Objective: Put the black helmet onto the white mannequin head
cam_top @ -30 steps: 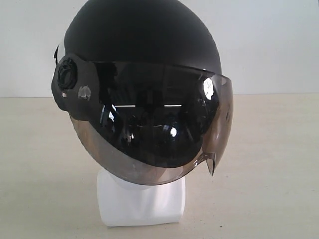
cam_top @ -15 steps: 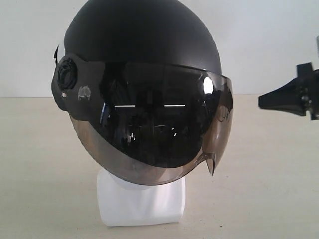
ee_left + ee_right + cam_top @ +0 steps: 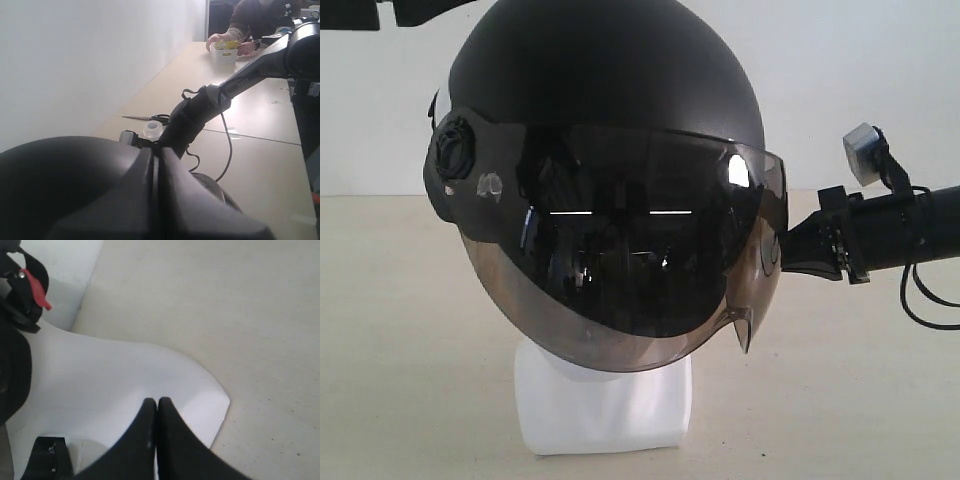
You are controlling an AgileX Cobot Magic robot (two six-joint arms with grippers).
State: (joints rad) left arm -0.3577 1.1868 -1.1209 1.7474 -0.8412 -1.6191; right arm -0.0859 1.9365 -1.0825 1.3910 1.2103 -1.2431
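The black helmet (image 3: 610, 80) sits on the white mannequin head (image 3: 605, 405), whose face is hidden behind the smoky visor (image 3: 620, 250); only the neck and base block show. My right gripper (image 3: 782, 243) reaches in from the right, shut and empty, its tip beside the visor's right edge. In the right wrist view it (image 3: 157, 402) points down at the white base (image 3: 110, 375), next to the chin strap's red buckle (image 3: 35, 287). My left gripper (image 3: 430, 10) hangs shut at the top left, just above the shell. In the left wrist view it (image 3: 156, 150) lies over the dark dome (image 3: 60, 175).
The head stands on a beige table (image 3: 860, 380) before a white wall. Behind it, the left wrist view shows scissors (image 3: 155, 118) and a tape roll (image 3: 152, 129). Farther off is a white basket (image 3: 225, 52) with a person's hands at it.
My right arm has come in from the right edge to the visor's side. My left gripper has entered at the top left. The helmet and the head have not moved.
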